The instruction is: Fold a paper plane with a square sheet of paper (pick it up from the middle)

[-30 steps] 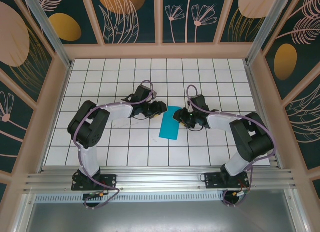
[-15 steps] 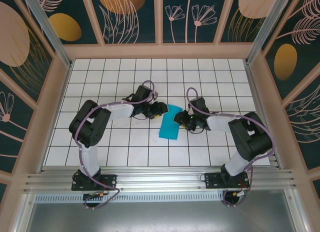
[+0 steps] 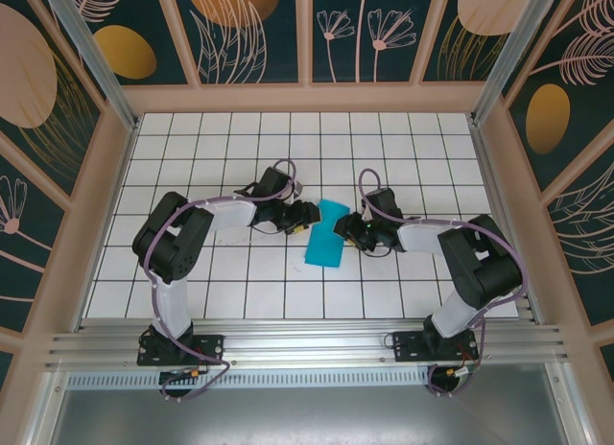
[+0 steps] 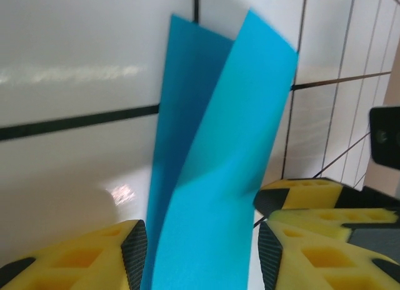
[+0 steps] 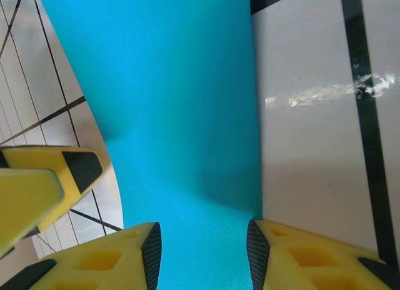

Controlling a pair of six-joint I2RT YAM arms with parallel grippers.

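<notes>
Overhead view evenly and brightly lit, sharp throughout. Wrist views: soft glare streaks on glossy white black-gridded tabletop (image 4: 69, 74); folded teal-blue paper sheet (image 5: 162, 115) carries a darker band along its length; near yellow foam fingers (image 5: 100, 265) out of focus

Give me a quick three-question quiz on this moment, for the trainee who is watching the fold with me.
1. True or false: the teal paper lies as a flat, unfolded square.
2. In the top view the teal paper sits: A) between the left pincer and the right pincer; B) against the far wall; C) left of both pincers.
3. Fill in: the jaws of both pincers stand ____.
Key: 1 false, it is folded into a narrow strip with one layer lifted; 2 A; 3 open.
</notes>
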